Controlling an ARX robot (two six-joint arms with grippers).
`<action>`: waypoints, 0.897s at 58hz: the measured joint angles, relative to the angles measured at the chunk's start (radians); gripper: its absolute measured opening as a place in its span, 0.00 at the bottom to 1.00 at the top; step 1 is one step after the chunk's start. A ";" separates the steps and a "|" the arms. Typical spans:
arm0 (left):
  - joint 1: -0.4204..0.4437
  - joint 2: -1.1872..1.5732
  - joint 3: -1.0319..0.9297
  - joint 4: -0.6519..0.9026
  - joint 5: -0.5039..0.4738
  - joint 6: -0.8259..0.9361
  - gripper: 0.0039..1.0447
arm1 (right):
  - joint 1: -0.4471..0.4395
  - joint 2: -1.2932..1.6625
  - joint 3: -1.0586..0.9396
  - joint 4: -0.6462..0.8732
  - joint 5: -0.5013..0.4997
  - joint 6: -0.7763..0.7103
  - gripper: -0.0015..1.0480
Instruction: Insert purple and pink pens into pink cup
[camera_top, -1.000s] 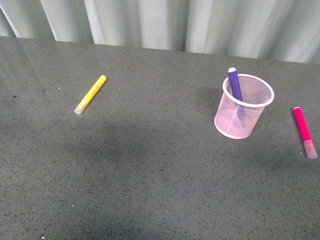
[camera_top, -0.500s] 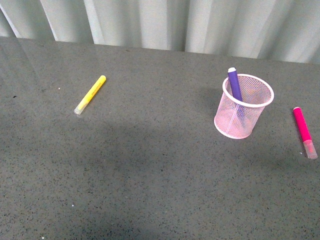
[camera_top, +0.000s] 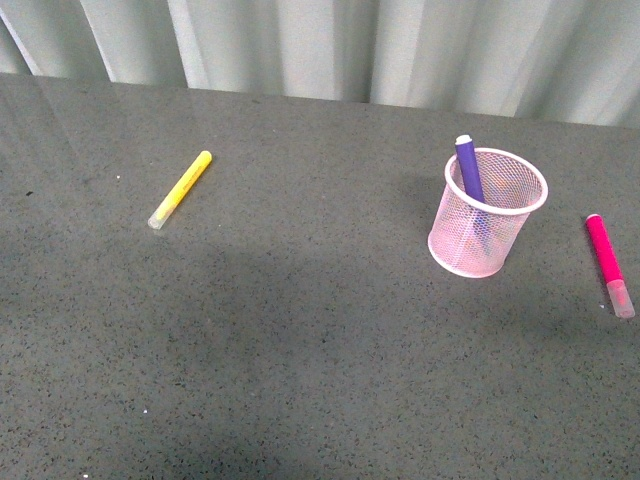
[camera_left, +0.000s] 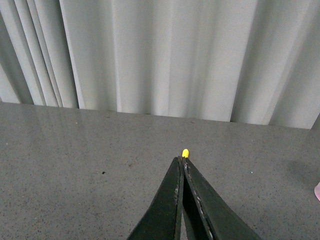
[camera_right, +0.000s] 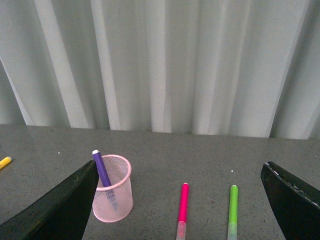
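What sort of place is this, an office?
Probably a staged test setup: a dark speckled table, a plain grey curtain behind it, and a pink cup, a yellow pen and a pink pen laid out.

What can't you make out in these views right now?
Left wrist view: the yellow pen is hidden behind the shut left gripper, all but its tip.
Front view: the green pen lies outside the frame. In the right wrist view, the frame edge cuts off its near end.
Front view: the purple pen shows only dimly in its lower part, through the mesh of the cup.
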 joint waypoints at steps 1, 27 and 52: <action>0.000 -0.003 0.000 -0.003 0.000 0.000 0.03 | 0.000 0.000 0.000 0.000 0.000 0.000 0.93; 0.000 -0.204 0.000 -0.240 0.000 0.001 0.03 | 0.000 0.000 0.000 0.000 0.000 0.000 0.93; 0.000 -0.269 0.000 -0.276 0.000 0.001 0.26 | 0.000 0.000 0.000 0.000 0.000 0.000 0.93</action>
